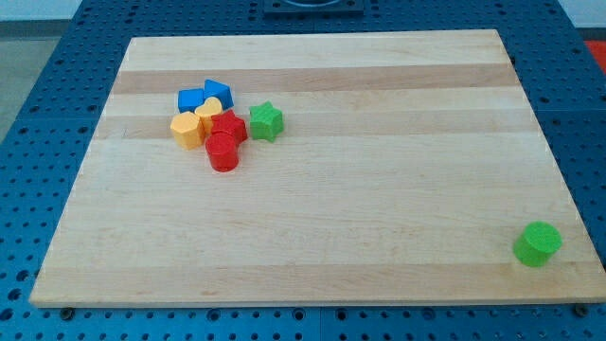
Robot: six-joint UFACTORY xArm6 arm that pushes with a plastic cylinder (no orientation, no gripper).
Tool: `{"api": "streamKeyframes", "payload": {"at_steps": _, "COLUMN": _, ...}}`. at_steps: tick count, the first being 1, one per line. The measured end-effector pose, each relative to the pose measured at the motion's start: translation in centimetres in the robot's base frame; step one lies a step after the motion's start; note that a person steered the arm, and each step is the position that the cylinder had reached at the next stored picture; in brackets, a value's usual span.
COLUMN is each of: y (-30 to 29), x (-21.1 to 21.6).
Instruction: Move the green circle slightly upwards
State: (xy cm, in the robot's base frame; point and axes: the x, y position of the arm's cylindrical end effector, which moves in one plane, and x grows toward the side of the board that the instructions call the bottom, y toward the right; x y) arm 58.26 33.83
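The green circle (538, 243) sits alone near the bottom right corner of the wooden board (312, 218). My tip and the rod do not show in the camera view. A cluster of blocks lies at the upper left: a green star (266, 121), a red star (228, 126), a red circle (223, 152), a yellow hexagon-like block (187, 129), a second yellow block (209, 112) and two blue blocks (192, 99) (219, 92).
The board lies on a blue perforated table (38, 114). The green circle is close to the board's right edge and bottom edge. A dark mount (312, 5) shows at the view's top, beyond the board.
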Motion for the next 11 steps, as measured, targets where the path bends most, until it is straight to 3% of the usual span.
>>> {"api": "streamKeyframes", "payload": {"at_steps": 1, "y": -2.8, "x": 3.3}}
{"api": "streamKeyframes", "payload": {"at_steps": 2, "y": -7.6, "x": 1.6}}
{"api": "streamKeyframes", "payload": {"at_steps": 4, "y": -10.4, "x": -4.0}}
{"api": "streamKeyframes", "payload": {"at_steps": 5, "y": -10.6, "x": -3.1}}
{"api": "streamKeyframes", "payload": {"at_steps": 6, "y": -5.4, "x": -2.5}}
{"api": "streamKeyframes", "payload": {"at_steps": 7, "y": -6.0, "x": 2.2}}
{"api": "streamKeyframes", "payload": {"at_steps": 9, "y": -17.4, "x": 1.6}}
{"api": "streamKeyframes", "payload": {"at_steps": 10, "y": -17.2, "x": 0.2}}
{"api": "streamKeyframes", "payload": {"at_steps": 11, "y": -14.4, "x": 3.6}}
